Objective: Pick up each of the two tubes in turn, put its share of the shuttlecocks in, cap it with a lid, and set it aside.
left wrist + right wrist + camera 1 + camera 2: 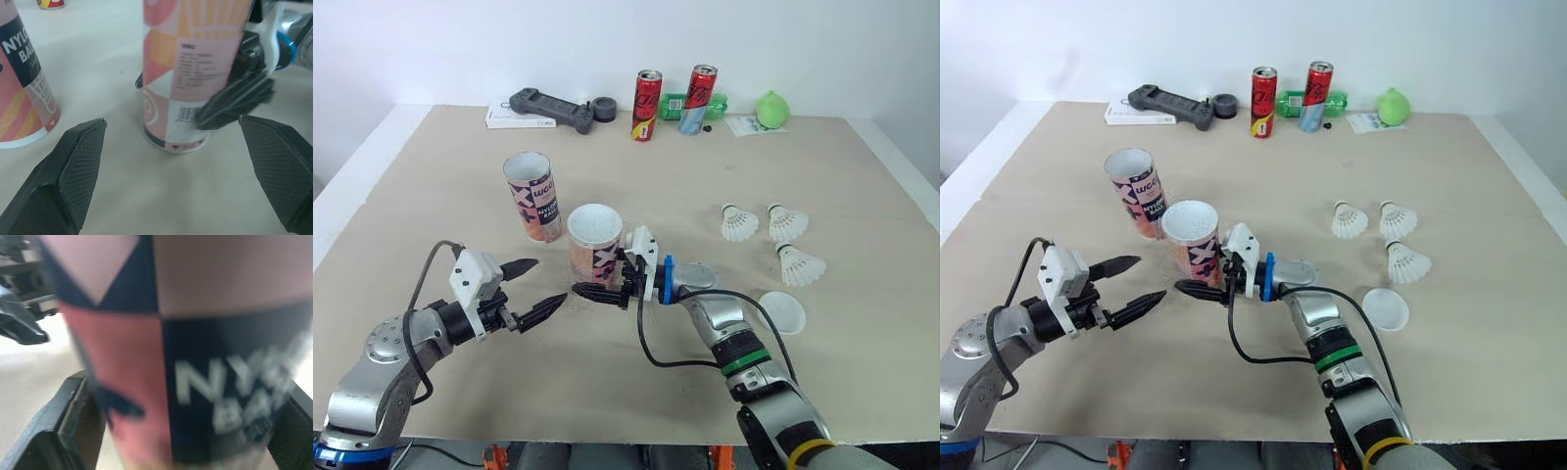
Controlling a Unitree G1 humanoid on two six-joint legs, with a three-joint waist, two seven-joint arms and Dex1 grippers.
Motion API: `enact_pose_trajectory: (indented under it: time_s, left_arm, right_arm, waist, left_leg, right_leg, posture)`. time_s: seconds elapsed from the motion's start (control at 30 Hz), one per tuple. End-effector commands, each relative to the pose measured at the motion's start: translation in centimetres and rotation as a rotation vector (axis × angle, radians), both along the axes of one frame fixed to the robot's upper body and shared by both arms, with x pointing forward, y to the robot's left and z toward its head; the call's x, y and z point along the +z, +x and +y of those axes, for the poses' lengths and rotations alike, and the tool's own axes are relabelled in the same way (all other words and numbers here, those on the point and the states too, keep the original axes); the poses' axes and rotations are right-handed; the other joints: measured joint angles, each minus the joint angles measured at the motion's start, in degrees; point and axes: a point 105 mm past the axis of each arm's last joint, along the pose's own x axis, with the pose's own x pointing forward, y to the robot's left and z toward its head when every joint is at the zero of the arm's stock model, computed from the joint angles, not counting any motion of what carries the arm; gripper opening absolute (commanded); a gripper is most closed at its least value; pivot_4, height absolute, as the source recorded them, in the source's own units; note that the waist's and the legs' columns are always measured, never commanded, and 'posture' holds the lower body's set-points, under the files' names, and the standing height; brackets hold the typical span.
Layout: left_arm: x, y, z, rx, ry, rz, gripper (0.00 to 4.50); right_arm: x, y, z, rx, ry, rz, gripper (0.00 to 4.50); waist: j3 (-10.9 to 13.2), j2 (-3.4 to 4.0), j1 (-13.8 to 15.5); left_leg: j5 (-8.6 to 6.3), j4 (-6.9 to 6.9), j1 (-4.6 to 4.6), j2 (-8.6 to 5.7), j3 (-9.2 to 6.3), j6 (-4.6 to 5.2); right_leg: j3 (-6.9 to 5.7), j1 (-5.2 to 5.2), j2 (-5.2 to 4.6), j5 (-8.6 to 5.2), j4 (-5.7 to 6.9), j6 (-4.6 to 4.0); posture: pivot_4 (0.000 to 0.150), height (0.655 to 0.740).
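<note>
Two pink patterned tubes stand left of the table's middle. The far tube [532, 196] is open-topped. The near tube [595, 257] has a white lid [595, 225] on top, and my right gripper [597, 276] is closing on its lower half, one finger in front and one behind. My left gripper [551, 281] is open just left of that tube, not touching it; the left wrist view shows the tube [181, 73] between its fingers [80, 147]. Three white shuttlecocks [738, 223] [787, 222] [800, 264] lie to the right, with a loose white lid [782, 312] near them.
Along the back edge are two red drink cans [647, 105] [699, 99], a green bottle [675, 102], a green round object [771, 109], a black controller [548, 108] on a white box, and a black tape roll [604, 109]. Cables trail from both wrists.
</note>
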Motion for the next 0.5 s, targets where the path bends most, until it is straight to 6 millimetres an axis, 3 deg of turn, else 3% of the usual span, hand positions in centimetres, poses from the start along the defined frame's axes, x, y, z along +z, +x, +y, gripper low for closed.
enact_pose_trajectory:
  time_s: [0.03,0.23,0.4,0.5]
  left_arm:
    - [1.4,-0.4,0.0,-0.004,0.0,-0.056,4.5]
    - [2.2,0.0,-0.9,-0.027,-0.025,-0.082,4.5]
    - [3.3,1.0,-3.1,-0.071,-0.049,-0.101,4.5]
    - [3.9,2.0,-6.2,-0.134,-0.097,-0.113,4.5]
  right_arm:
    - [1.5,0.2,0.0,0.005,0.036,-0.048,3.03]
    - [3.0,-0.4,-2.1,-0.049,0.095,-0.05,3.03]
    - [5.6,-1.2,-7.6,-0.286,0.187,-0.039,3.03]
    - [8.0,-1.5,-13.2,-0.566,0.231,-0.085,3.03]
  waist:
    - [0.0,0.0,0.0]
    - [0.0,0.0,0.1]
    - [0.0,0.0,1.1]
    - [0.0,0.0,1.5]
  left_leg:
    - [0.02,0.0,0.02,0.03,0.0,0.0]
    - [0.05,0.01,0.0,0.05,-0.01,-0.01]
    - [0.05,0.11,-0.12,-0.01,-0.06,-0.01]
    - [0.06,0.21,-0.14,-0.02,-0.1,0.0]
  right_leg:
    - [0.0,0.0,0.03,0.01,0.03,-0.01]
    - [-0.01,-0.02,0.05,0.02,0.06,-0.04]
    - [-0.04,-0.02,-0.01,0.01,0.06,-0.01]
    - [-0.07,0.0,0.01,0.02,0.1,0.01]
  posture:
    - [0.15,0.74]
    - [0.15,0.74]
    - [0.15,0.74]
    - [0.15,0.74]
